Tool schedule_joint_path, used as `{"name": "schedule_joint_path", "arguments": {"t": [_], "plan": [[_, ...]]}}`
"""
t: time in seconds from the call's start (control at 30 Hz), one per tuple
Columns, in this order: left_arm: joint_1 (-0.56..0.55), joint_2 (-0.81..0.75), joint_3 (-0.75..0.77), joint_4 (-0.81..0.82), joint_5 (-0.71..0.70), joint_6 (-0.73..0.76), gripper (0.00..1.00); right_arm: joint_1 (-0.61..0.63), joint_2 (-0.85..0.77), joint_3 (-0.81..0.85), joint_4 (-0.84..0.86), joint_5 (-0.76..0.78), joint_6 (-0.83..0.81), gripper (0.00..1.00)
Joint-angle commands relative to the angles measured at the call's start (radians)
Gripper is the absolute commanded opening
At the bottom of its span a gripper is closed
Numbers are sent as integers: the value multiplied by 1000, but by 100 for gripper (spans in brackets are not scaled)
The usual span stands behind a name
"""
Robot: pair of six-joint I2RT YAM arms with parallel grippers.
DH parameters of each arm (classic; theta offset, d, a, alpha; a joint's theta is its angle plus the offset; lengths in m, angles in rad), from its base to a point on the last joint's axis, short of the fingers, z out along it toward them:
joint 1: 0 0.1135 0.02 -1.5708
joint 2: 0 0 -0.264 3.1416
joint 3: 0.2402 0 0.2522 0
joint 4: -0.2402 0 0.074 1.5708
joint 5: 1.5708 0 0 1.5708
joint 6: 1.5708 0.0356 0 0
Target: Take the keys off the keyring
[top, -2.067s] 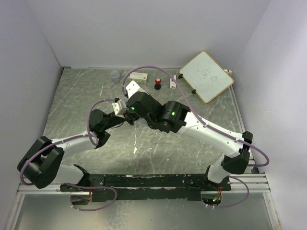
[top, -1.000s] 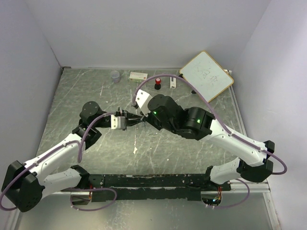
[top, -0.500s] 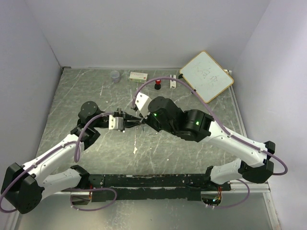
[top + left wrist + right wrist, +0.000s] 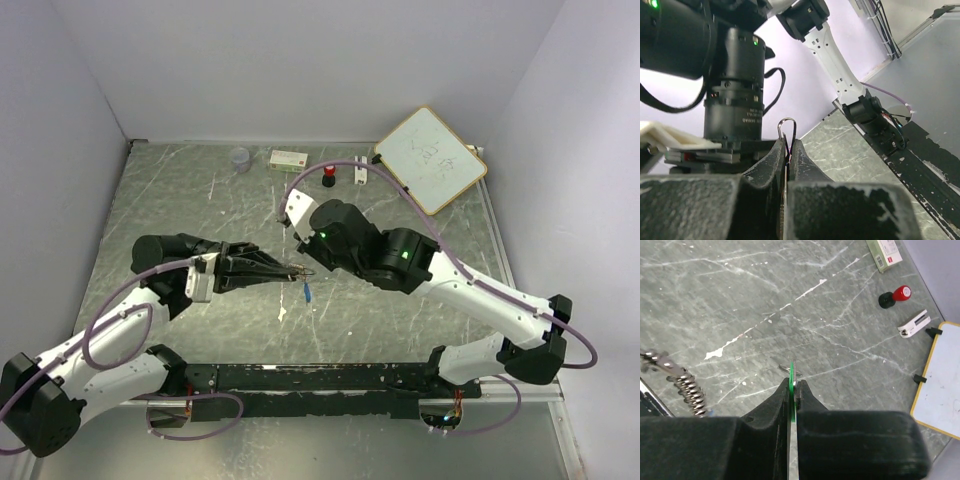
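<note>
Keyring (image 4: 786,124) at mid-frame of the top view, held by the left gripper alone.
Left gripper (image 4: 292,270) is clamped on its wire loop. Right gripper (image 4: 306,266), apart from it, is clamped on the green key (image 4: 791,385). Blue key (image 4: 306,291) is just below; can't tell if it's attached.

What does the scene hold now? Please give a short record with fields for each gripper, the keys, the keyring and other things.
left gripper: shut on keyring
right gripper: shut on green key
keyring: thin wire loop sticking out beyond the left fingertips
green key: edge-on between the right fingers
blue key: just below the left fingertips; hanging or lying, cannot tell
grippers: apart, above mid-table
far edge: knob, box, whiteboard
</note>
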Motion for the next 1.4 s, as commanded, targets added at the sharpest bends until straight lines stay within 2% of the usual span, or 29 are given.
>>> {"name": "schedule_joint_path", "arguments": {"t": [0.0, 0.13, 0.23, 0.33, 0.47, 0.53, 0.77, 1.0, 1.17, 1.37], "plan": [[-3, -23, -9, 123, 40, -55, 7, -3, -38, -37, 60, 89, 23, 0], [-2, -42, 9, -55, -4, 66, 7, -31, -88, -71, 127, 243, 78, 0], [-3, -43, 21, -161, -48, 125, 7, -105, -108, -108, 180, 305, 135, 0], [-4, -41, 26, -232, -128, 142, 7, -250, -130, -186, 255, 227, 188, 0], [-4, -9, 56, -351, -305, 131, 7, -420, -131, -334, 381, 79, 245, 0], [-4, 19, 75, -392, -393, 104, 7, -465, -107, -424, 467, 18, 276, 0], [-2, 115, 98, -375, -574, -18, 7, -512, 37, -647, 768, -50, 321, 0], [-3, 148, 81, -376, -640, -49, 7, -555, 257, -646, 909, -111, 338, 0], [-3, 104, 25, -376, -715, -38, 7, -573, 381, -620, 986, -117, 326, 0], [-3, 92, 42, -446, -757, -1, 7, -576, 471, -590, 1014, -104, 319, 17]]}}
